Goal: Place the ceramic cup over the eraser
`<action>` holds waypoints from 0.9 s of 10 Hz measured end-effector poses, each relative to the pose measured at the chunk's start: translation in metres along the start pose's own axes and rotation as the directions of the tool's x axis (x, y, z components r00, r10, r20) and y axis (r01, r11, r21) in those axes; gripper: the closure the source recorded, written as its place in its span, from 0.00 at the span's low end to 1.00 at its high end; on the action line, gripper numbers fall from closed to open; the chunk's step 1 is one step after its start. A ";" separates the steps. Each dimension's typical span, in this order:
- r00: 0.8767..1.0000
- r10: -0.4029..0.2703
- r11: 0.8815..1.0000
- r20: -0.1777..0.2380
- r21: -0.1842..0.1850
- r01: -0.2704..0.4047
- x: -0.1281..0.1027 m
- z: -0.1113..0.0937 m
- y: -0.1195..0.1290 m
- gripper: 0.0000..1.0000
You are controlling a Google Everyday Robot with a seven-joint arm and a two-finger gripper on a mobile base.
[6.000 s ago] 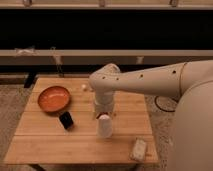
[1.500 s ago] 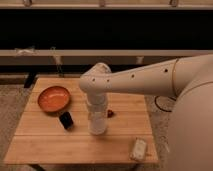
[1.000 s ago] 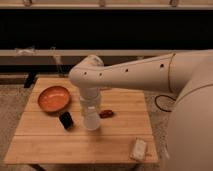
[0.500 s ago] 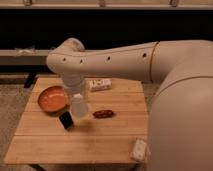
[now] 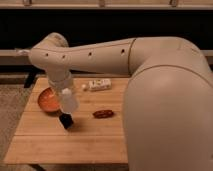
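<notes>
Arm point(image 5: 100, 52) had swung left since half a second before, carrying gripper point(image 5: 64, 91) and cup point(image 5: 70, 102) from close beside eraser to just above it point(image 5: 66, 121). Gripper was clenched on cup, which hung tilted, off the worktop, its lower end close over eraser.

Risks, as judged:
- Arm sweep could overshoot left and knock bowl point(image 5: 46, 101).
- Tilted cup rim could catch eraser and shove or topple it.
- Cup looked only a little wider than eraser, so an off-centre drop would leave it perched and tipped.

Around:
- Bowl sat just left of cup, the nearest obstacle.
- Box point(image 5: 100, 84) lay at back, well apart.
- Brown item point(image 5: 103, 114) lay right of eraser, near but apart.
- Nothing stood between cup and eraser.
</notes>
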 end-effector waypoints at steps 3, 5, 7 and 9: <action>0.998 -0.059 0.998 -0.036 -0.010 0.059 -0.004 0.016 0.017 0.92; 0.995 -0.083 0.996 -0.053 -0.017 0.083 -0.003 0.020 0.028 0.92; 0.993 -0.099 0.995 -0.064 -0.024 0.098 0.001 0.023 0.034 0.92; 0.991 -0.112 0.993 -0.072 -0.029 0.110 0.005 0.029 0.038 0.92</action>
